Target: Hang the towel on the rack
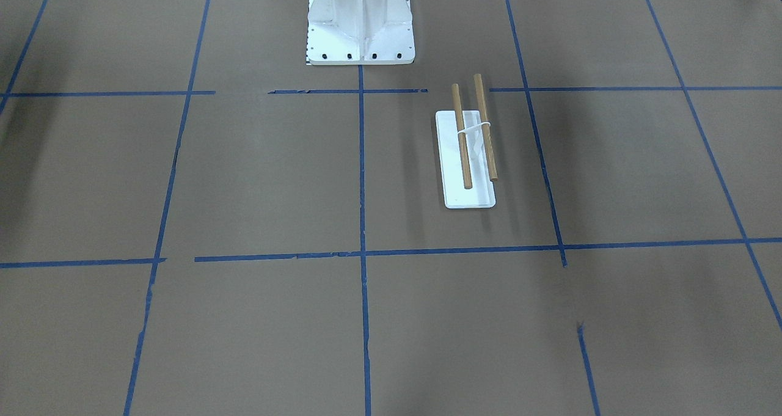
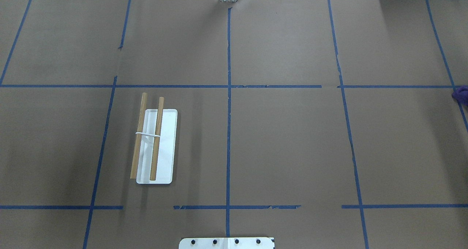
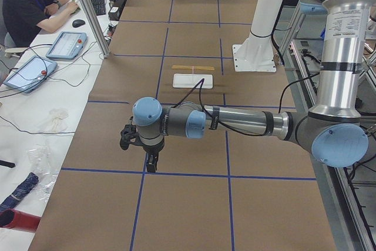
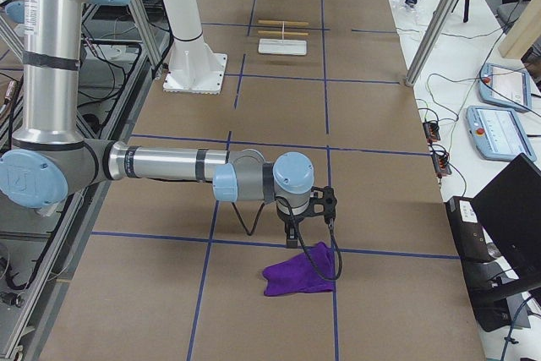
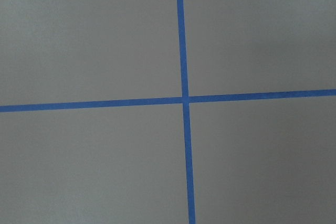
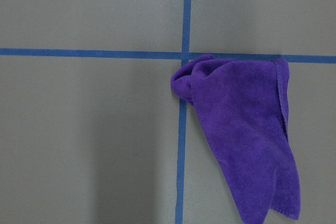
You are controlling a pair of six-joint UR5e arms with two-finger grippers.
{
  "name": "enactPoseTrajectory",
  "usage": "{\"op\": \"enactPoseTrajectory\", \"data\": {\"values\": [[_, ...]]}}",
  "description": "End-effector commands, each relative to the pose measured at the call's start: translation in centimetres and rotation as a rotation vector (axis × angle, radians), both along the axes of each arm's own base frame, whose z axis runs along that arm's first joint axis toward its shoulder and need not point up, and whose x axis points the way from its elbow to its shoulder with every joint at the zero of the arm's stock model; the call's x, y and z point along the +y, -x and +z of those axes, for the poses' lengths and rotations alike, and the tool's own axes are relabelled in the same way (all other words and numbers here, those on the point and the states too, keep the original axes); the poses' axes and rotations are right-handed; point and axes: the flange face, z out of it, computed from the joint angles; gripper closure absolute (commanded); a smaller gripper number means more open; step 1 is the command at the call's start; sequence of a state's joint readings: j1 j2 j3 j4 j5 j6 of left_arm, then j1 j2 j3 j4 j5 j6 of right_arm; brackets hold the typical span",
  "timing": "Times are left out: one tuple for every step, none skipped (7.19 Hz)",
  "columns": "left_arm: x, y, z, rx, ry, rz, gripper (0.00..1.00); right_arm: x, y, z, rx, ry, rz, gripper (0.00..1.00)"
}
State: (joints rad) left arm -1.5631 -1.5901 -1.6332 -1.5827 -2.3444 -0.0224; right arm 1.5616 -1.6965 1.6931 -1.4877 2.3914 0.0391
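The deep-purple towel [image 4: 300, 275] lies crumpled on the brown table at the robot's far right, over a blue tape crossing. It also shows in the right wrist view [image 6: 241, 140] and at the overhead view's right edge [image 2: 461, 94]. The rack [image 2: 155, 146], a white base with two wooden dowels, stands on the robot's left half and also shows in the front view [image 1: 470, 153]. My right gripper [image 4: 292, 241] hangs high above the table by the towel. My left gripper [image 3: 151, 167] hangs over bare table far from the rack. I cannot tell whether either is open or shut.
The white bolted pedestal [image 1: 360, 25] stands at the robot's middle edge of the table. Blue tape lines [image 5: 184, 98] grid the brown paper. An operator [image 3: 35, 4] sits at a side desk with teach pendants [image 3: 64, 45] beyond the far table edge.
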Motion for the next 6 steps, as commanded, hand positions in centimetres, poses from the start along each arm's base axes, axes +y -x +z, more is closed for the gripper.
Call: {"op": "enactPoseTrajectory", "data": {"values": [[0.1, 0.0, -0.3, 0.003, -0.004, -0.001, 0.0, -0.1, 0.0, 0.0, -0.002, -0.001, -0.001, 0.0], [0.0, -0.1, -0.5, 0.003, -0.008, -0.001, 0.0, -1.3, 0.1, -1.3, -0.005, -0.045, -0.005, 0.0], [0.0, 0.0, -0.6, 0.004, -0.01, -0.002, 0.0, -2.5, 0.2, -1.9, -0.015, -0.069, 0.003, 0.0], [0.1, 0.0, -0.6, 0.004, -0.013, 0.0, 0.0, -3.7, 1.5, -2.3, -0.029, -0.016, 0.032, 0.0], [0.1, 0.0, -0.6, 0.004, -0.015, 0.0, 0.0, -5.0, 3.7, -0.4, -0.028, 0.071, 0.05, 0.0], [0.0, 0.0, -0.7, 0.004, -0.019, 0.001, 0.0, -5.0, 4.2, 2.2, -0.031, -0.001, 0.038, 0.0]]}}
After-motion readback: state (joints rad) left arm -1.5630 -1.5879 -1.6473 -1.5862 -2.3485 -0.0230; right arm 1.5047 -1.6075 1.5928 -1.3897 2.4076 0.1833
